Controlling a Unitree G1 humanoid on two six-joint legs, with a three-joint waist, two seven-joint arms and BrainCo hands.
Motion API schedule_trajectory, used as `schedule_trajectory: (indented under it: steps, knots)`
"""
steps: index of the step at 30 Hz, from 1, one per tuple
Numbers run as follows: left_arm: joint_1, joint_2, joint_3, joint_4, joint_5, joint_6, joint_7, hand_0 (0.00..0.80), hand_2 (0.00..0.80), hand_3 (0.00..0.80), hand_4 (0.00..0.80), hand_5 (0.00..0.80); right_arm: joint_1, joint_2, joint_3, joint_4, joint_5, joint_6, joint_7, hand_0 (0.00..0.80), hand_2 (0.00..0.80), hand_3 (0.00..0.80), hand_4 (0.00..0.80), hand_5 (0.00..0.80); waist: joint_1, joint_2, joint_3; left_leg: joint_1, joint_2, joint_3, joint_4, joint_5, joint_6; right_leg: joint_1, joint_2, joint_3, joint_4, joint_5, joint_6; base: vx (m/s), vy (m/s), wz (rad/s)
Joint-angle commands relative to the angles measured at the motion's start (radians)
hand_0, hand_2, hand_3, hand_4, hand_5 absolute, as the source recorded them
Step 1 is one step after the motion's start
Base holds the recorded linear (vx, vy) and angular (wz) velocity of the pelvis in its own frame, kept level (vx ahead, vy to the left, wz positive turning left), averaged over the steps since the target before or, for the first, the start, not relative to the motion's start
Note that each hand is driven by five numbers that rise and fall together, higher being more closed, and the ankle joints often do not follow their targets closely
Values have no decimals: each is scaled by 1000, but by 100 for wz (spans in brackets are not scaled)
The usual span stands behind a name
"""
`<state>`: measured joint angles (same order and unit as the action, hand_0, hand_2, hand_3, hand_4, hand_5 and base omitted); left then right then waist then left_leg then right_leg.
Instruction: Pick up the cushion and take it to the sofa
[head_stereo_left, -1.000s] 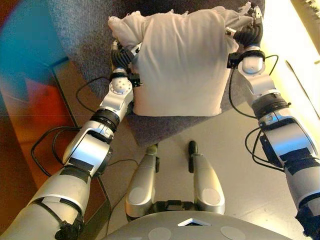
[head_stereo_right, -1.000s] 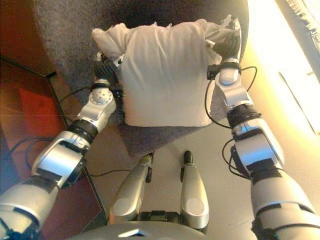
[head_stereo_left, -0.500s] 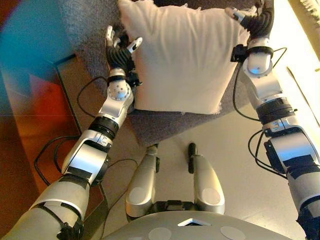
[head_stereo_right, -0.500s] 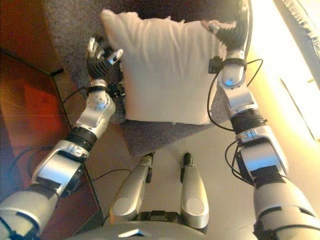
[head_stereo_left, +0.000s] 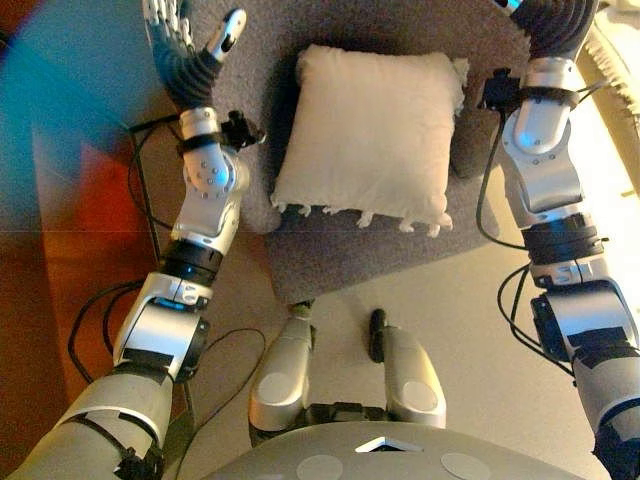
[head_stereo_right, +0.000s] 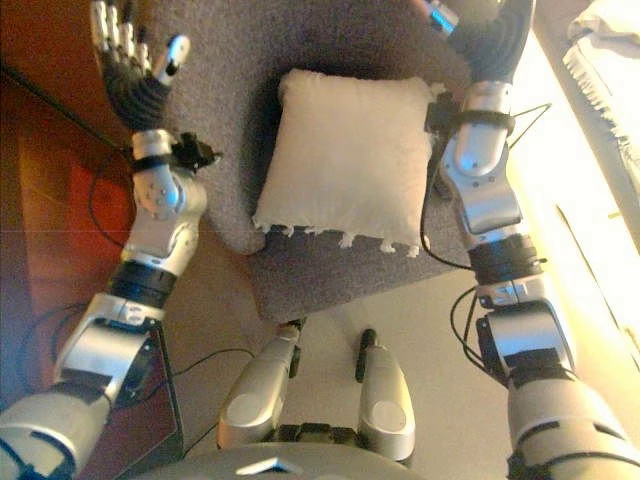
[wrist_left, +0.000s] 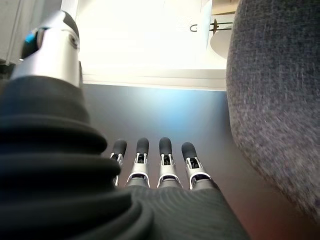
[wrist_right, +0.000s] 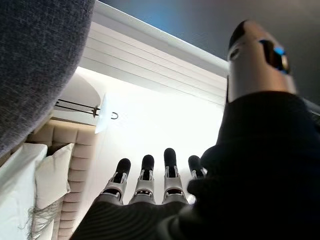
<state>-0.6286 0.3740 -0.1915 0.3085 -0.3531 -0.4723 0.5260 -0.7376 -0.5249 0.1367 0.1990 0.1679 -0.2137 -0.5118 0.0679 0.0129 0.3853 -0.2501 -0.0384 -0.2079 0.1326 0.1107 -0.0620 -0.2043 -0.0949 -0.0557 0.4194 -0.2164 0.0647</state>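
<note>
Left eye view: cream cushion (head_stereo_left: 367, 135) lies flat on the grey sofa seat (head_stereo_left: 330, 250), fringed edge toward the robot, free of both hands. Left hand (head_stereo_left: 185, 45) is raised beside the sofa's left edge, fingers straight and spread, thumb out, holding nothing. Right arm reaches up along the cushion's right side.

Right eye view: right hand (head_stereo_right: 490, 35) sits past the cushion's far right corner, mostly cut off.

Left wrist view: fingers (wrist_left: 165, 160) extended in a row, empty, grey upholstery alongside.

Right wrist view: fingers (wrist_right: 145, 177) straight, nothing grasped; white pillows (wrist_right: 30, 185) nearby.
</note>
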Motion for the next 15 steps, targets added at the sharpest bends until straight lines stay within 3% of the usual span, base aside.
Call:
schedule_trajectory:
  steps: [1,5,11,15]
  knots:
    - [94,18,42,-52,38,-25,-36,0,0,0,0,0,121,19,-55,-88,-70,-69,-4,0,0,0,0,0,16,-31,-150,94,-8,13,27,-195,42,55,-19,-16,-82,17,18,54,-54,19]
    - [238,-3,98,-138,23,-41,-80,0,0,0,0,0,291,59,-101,-184,-119,-122,53,0,0,0,0,0,20,-38,-174,133,-2,20,-1,-188,42,121,-11,-31,-141,27,14,25,-45,9]
    - [512,-10,179,-285,31,-11,-155,0,0,0,0,0,585,57,-169,-314,-82,-145,160,0,0,0,0,0,26,-45,-200,184,10,28,-46,-171,45,197,12,-34,-210,42,4,-94,-52,10]
    - [641,-9,201,-237,-43,55,-241,0,0,0,0,0,705,118,-166,-286,-29,-112,224,0,0,0,0,0,19,-45,-217,212,20,41,-88,-145,44,235,29,-31,-251,58,-1,-217,-50,6]
